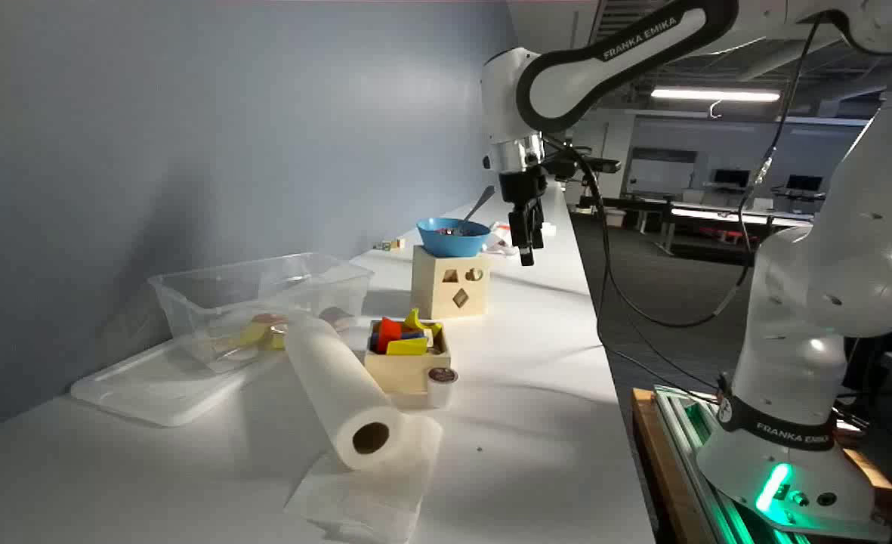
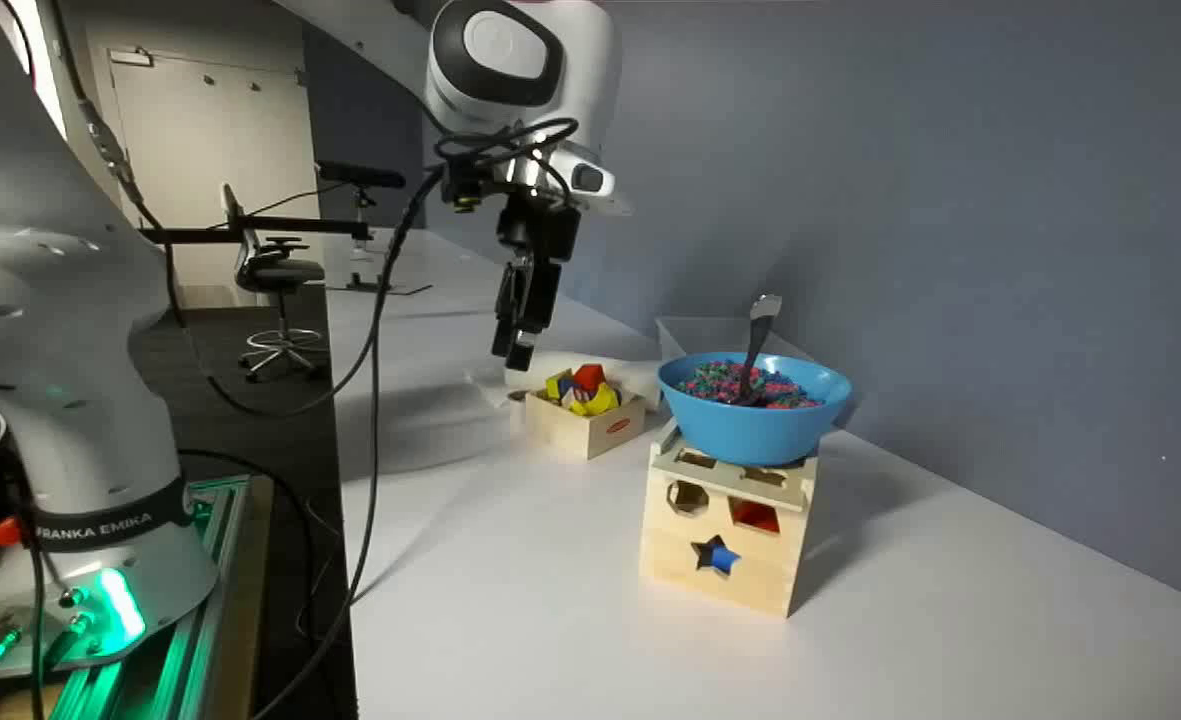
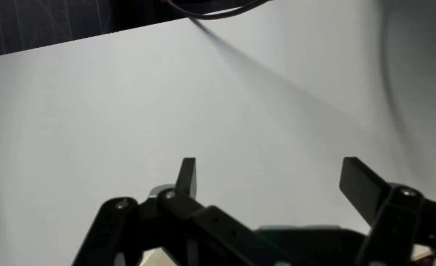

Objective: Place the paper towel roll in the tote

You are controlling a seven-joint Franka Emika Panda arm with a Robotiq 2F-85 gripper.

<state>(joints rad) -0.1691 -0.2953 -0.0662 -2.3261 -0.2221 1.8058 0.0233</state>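
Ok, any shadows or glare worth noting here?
Wrist view: soft shadow bands across the white table, the gripper nearly black against it; in both exterior views, the base light glows green; in an exterior view, a shadow lies beside the shape-sorter.

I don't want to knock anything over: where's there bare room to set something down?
Bare table runs from the little cup to the open edge, and, in an exterior view, in front of the shape box. It's crowded where the paper roll, bin, lid and block tray cluster.

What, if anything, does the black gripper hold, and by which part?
Nothing: the black two-fingered gripper is open; the white cylindrical paper towel roll lies apart from it.
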